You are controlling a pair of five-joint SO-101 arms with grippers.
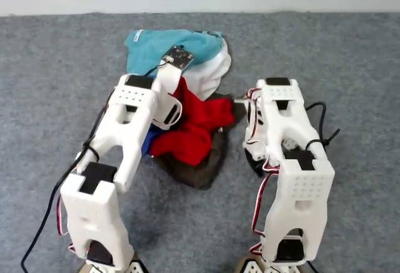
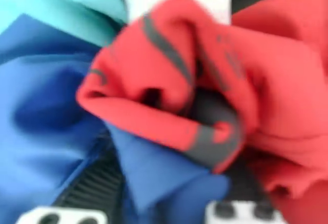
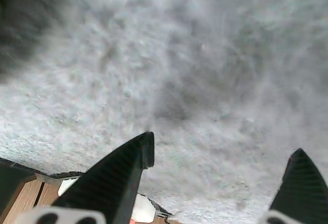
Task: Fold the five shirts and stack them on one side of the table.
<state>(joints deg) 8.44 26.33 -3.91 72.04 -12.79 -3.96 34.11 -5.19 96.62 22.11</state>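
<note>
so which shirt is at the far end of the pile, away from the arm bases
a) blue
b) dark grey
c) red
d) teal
d, the teal shirt lies farthest back in the high view, beyond the red shirt.

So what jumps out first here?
A heap of shirts mid-table, a red shirt on top and a teal shirt at the far end. The left arm has its end down in the heap; the right arm stands beside it, jaws open above bare grey table.
</note>
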